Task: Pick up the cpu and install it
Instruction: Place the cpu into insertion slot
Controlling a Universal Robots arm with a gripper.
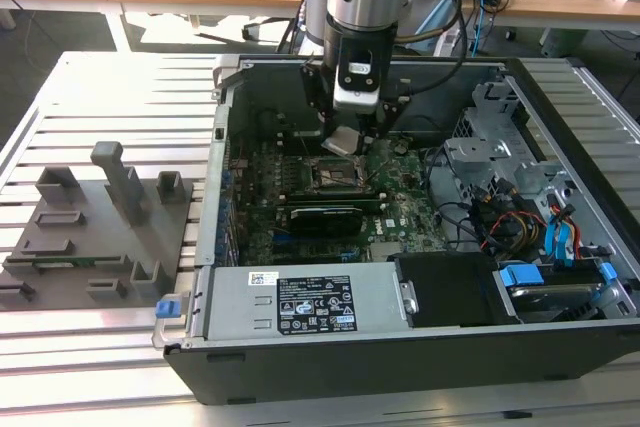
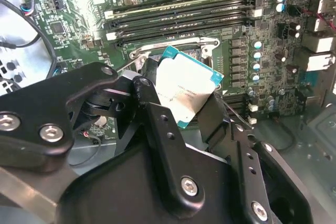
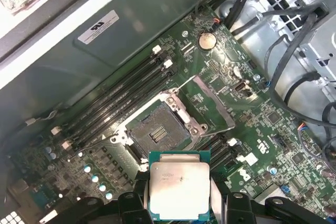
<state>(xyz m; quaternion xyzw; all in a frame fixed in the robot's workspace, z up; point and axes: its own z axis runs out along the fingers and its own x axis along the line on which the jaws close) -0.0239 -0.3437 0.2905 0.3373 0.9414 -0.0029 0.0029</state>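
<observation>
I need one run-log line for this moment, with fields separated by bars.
gripper: shut on cpu | cpu: in air, not seated | nearest: empty socket on motherboard | place: inside computer case

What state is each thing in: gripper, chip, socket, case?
Small square silvery-topped cpu: held above the green motherboard, not seated.
Black two-finger gripper: shut on the cpu.
Black square socket with metal rim: empty, cover plate swung open.
Dark computer case: on its side, panel off.
</observation>
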